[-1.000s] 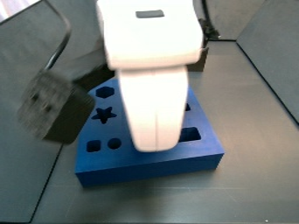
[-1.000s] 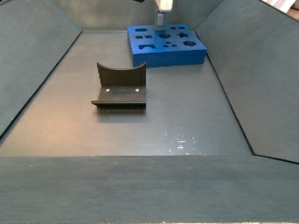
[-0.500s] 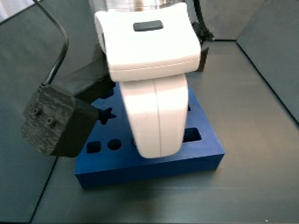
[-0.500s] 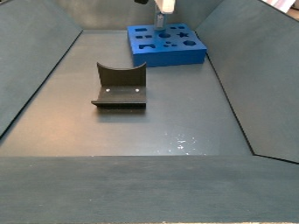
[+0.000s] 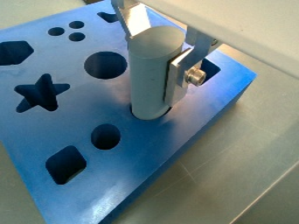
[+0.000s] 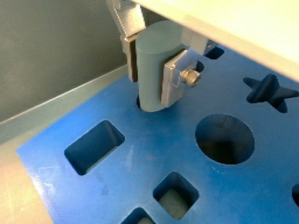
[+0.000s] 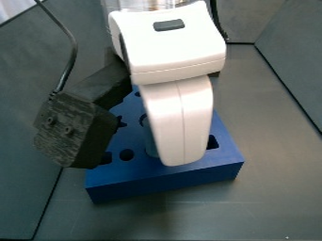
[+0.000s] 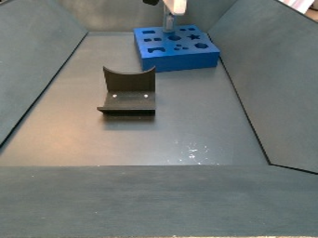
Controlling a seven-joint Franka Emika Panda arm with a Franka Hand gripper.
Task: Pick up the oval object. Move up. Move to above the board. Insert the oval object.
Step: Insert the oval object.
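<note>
The oval object [image 5: 155,74] is a pale blue-grey peg standing upright between my fingers, with its lower end set in a hole of the board; it shows in both wrist views [image 6: 155,70]. The board [image 5: 70,131] is a thick bright-blue block with star, round and square holes, seen in both wrist views [image 6: 140,166] and both side views [image 7: 189,174] [image 8: 178,47]. My gripper [image 5: 158,52] is shut on the peg, plates [image 5: 184,74] pressed on its sides [image 6: 177,77]. In a side view the white arm [image 7: 170,80] hides the peg.
The fixture [image 8: 126,93], a dark bracket on a base plate, stands on the grey floor well in front of the board. A dark camera block [image 7: 70,127] hangs beside the arm. Grey walls [image 8: 37,84] slope up round the floor.
The arm has stayed almost in place over the board in a side view. The peg stays in my gripper.
</note>
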